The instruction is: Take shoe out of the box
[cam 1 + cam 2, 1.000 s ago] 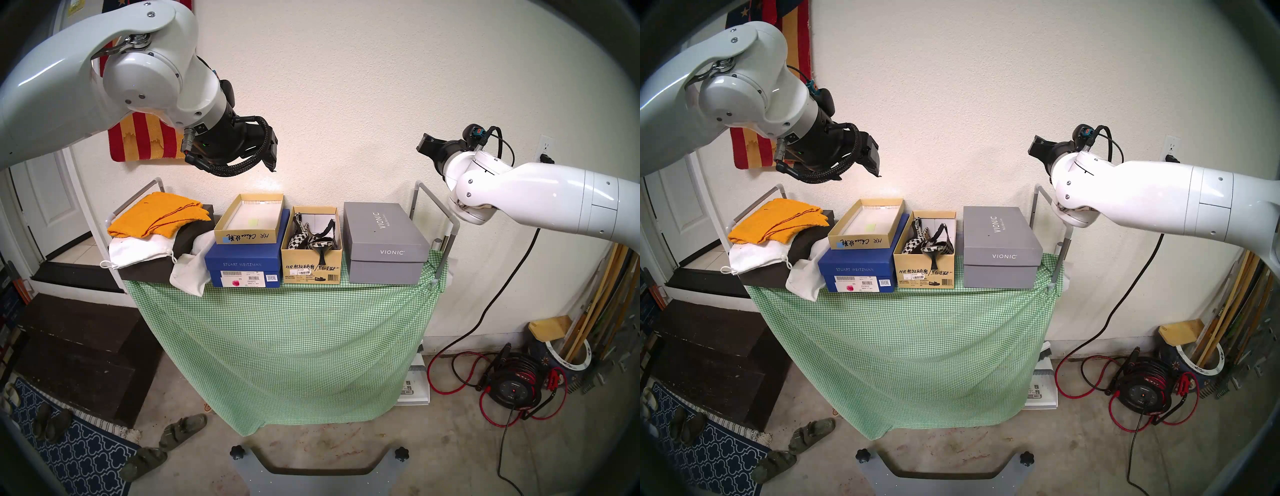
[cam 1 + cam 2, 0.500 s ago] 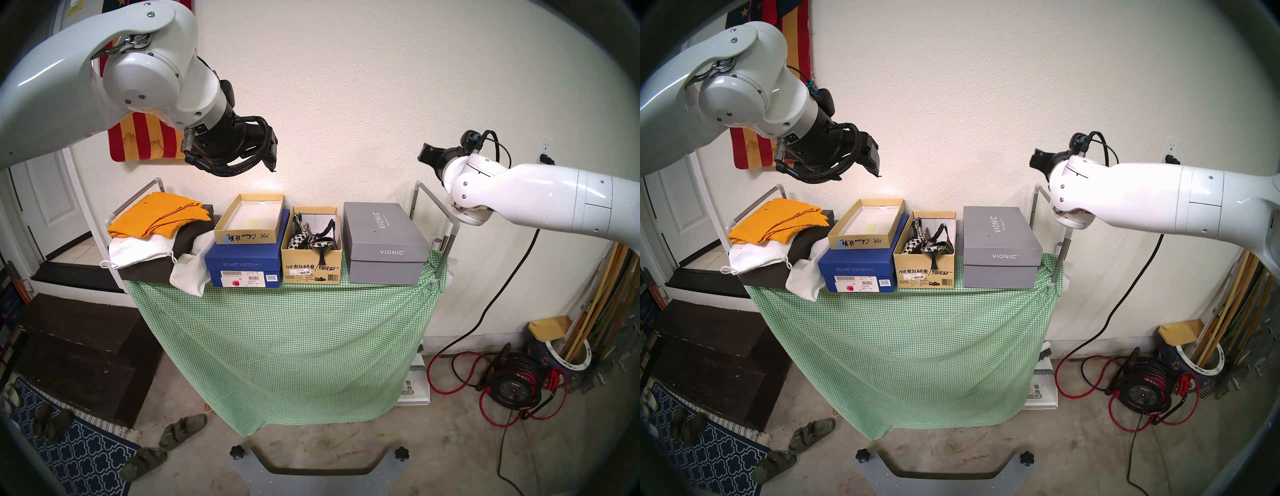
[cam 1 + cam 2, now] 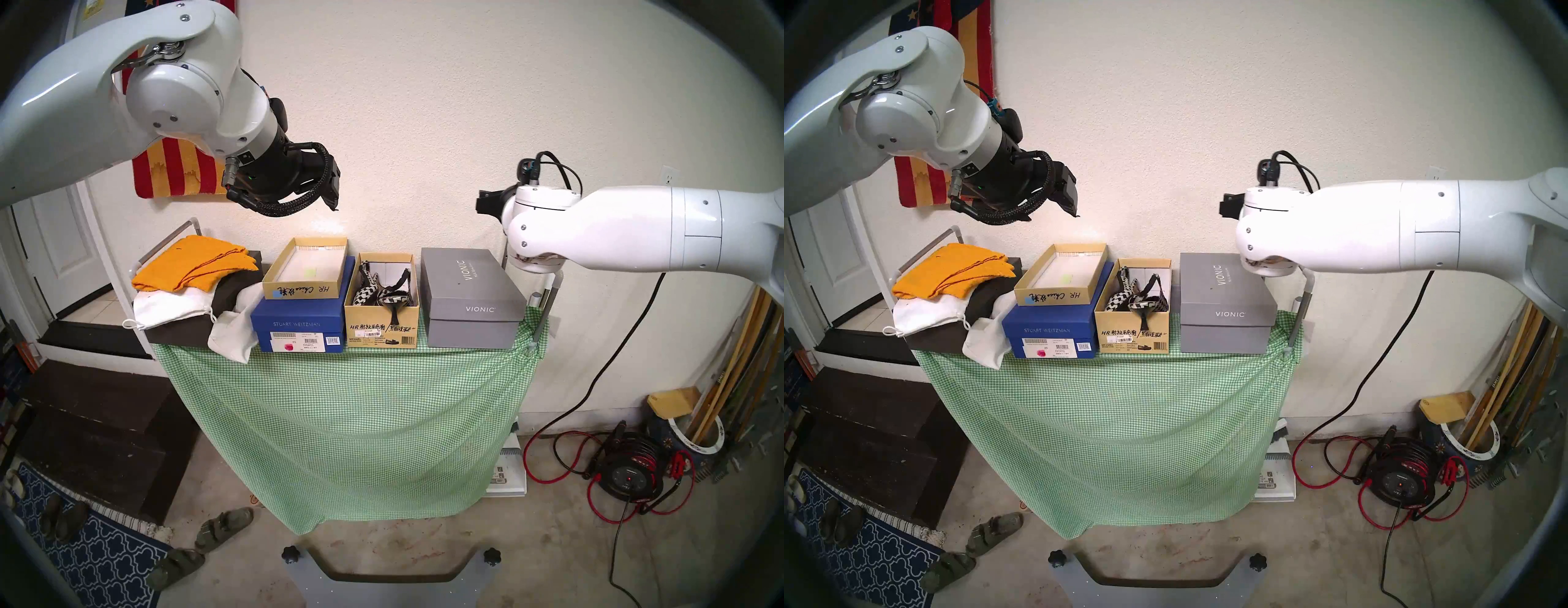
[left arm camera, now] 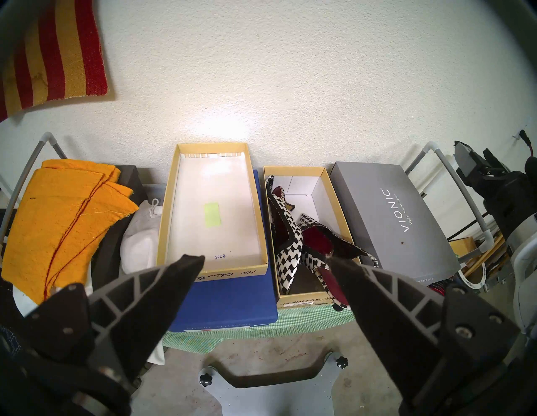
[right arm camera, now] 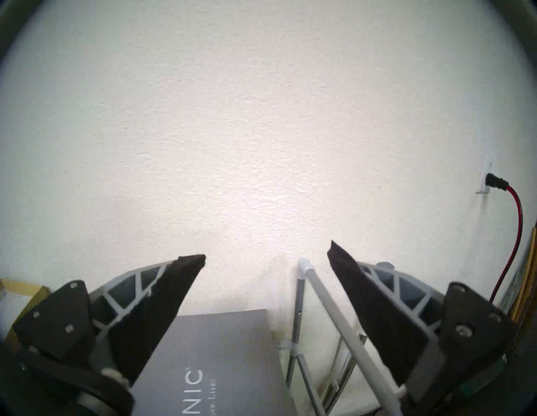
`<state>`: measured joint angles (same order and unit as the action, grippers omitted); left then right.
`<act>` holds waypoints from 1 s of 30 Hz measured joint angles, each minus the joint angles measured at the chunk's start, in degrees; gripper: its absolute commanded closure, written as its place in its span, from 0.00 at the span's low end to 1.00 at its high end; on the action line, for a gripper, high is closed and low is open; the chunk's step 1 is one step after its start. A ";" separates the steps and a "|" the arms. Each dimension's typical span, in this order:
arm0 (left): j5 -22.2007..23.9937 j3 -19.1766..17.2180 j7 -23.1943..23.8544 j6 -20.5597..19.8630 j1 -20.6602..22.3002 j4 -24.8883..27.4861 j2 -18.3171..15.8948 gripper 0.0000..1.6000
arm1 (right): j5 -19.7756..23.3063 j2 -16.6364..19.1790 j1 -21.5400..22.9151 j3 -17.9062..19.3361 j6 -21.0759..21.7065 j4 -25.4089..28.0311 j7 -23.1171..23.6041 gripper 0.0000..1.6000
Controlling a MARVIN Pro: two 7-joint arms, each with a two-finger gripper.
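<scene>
Two houndstooth heels (image 3: 384, 292) lie crossed in the open tan shoebox (image 3: 381, 329) at the middle of the head view, on the green-checked bench (image 3: 348, 403) between the blue Stuart Weitzman box (image 3: 299, 329) and the grey VIONIC box (image 3: 473, 297). One stiletto heel pokes over the shoebox's front rim. The left claw (image 3: 333, 187) hangs at upper left above the shallow tan lid (image 3: 303, 271); the right claw (image 3: 485, 201) sits at right above the VIONIC box, well clear of the shoes.

In the left wrist view the left claw (image 4: 266, 258) is spread and empty, its tips framing the lid's near edge and the shoes (image 4: 305, 247) at centre right, dark red lining showing.

In the right wrist view the right claw (image 5: 266, 257) is likewise spread, holding nothing, facing bare wall with the VIONIC lid (image 5: 215, 363) at the bottom.

The shoes look light and fairly stiff, though the slingback straps are flimsy. The firm side wall near the toe, or the raised heel, seems the safest hold; the crossed pair may snag together.
</scene>
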<state>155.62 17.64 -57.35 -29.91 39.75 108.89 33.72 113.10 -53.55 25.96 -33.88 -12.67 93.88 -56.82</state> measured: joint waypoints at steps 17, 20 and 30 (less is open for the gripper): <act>0.00 0.01 0.01 0.00 0.00 0.01 -0.01 0.00 | 1.93 -11.09 -1.08 2.80 9.67 0.72 -12.06 0.00; 0.00 0.01 0.01 0.00 0.00 0.01 -0.01 0.00 | 2.60 -13.28 -1.31 3.86 11.50 -0.56 -13.56 0.00; 0.00 0.01 0.03 0.00 0.00 0.01 -0.02 0.00 | 4.79 -19.25 -1.60 7.54 12.72 -0.18 -18.36 0.00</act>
<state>155.62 17.65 -57.33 -29.91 39.75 108.90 33.70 117.90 -72.80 24.35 -26.34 0.06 93.70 -75.18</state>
